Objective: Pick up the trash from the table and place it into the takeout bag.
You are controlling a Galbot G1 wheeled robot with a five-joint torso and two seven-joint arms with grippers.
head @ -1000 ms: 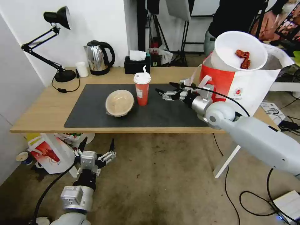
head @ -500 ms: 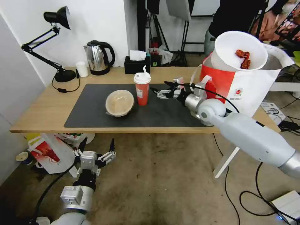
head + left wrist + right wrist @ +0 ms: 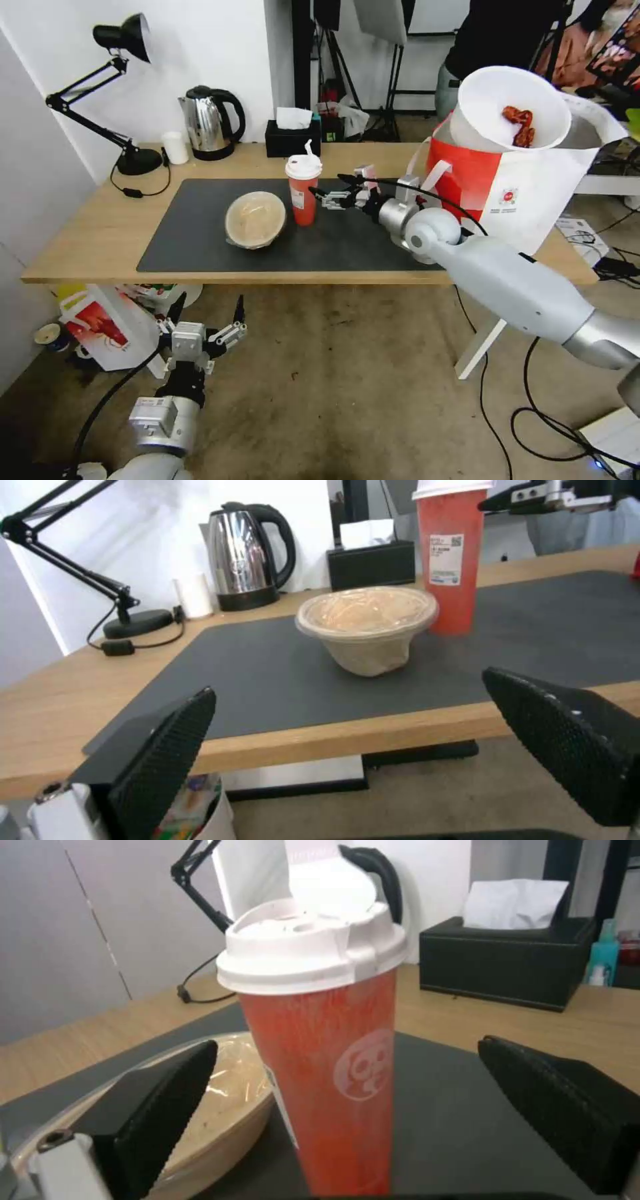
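Grey mat (image 3: 200, 247), right gripper (image 3: 331, 189) spread beside red cup (image 3: 303, 190)

A black rectangular tissue box (image 3: 292, 138) is sitting well beyond the fingers of the right gripper (image 3: 328, 186). A shiny steel kettle (image 3: 208, 123), a small plain white cup (image 3: 175, 147) and a black jointed desk lamp (image 3: 138, 161) are lining up farther left. A red-and-white paper bag (image 3: 107, 330) is standing on the floor, left of the fingers of the left gripper (image 3: 208, 308).

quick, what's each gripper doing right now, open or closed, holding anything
Left gripper: open, holding nothing, parked low in front of the table.
Right gripper: open, holding nothing, right beside the red cup, fingers not yet around it.
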